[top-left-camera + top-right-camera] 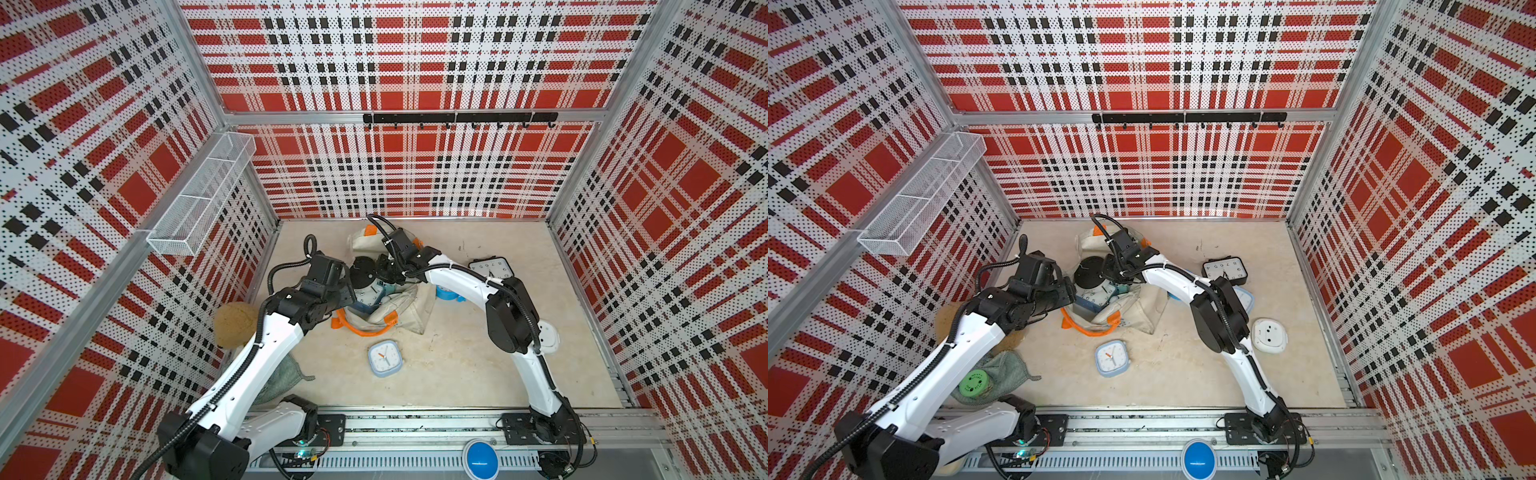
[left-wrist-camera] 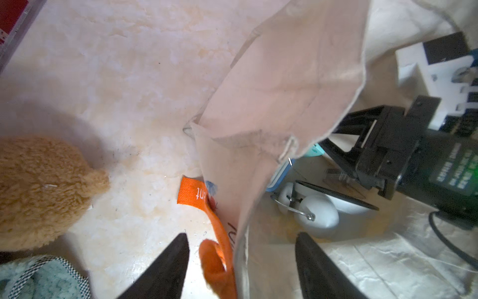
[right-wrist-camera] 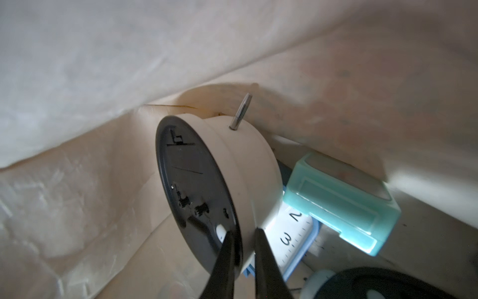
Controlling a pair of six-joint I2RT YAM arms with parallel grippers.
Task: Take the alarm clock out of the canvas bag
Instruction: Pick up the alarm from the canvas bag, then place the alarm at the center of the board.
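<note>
My right gripper point(image 3: 245, 236) is nearly closed, nipping the rim of the round cream alarm clock point(image 3: 232, 160) deep inside the canvas bag point(image 3: 103, 77), with one finger on its black back plate point(image 3: 191, 181). I judge the clock rigid, light and smooth, likely to swivel in so thin a pinch, but the rim looks like the only reachable hold. Just past my fingertips a mint clock point(image 3: 341, 202) and a blue-framed clock point(image 3: 294, 233) crowd it, and slack cloth drapes close around. My left gripper point(image 2: 242, 233) stands wide, straddling the bag's edge and orange handle point(image 2: 219, 233) and clamping nothing.
</note>
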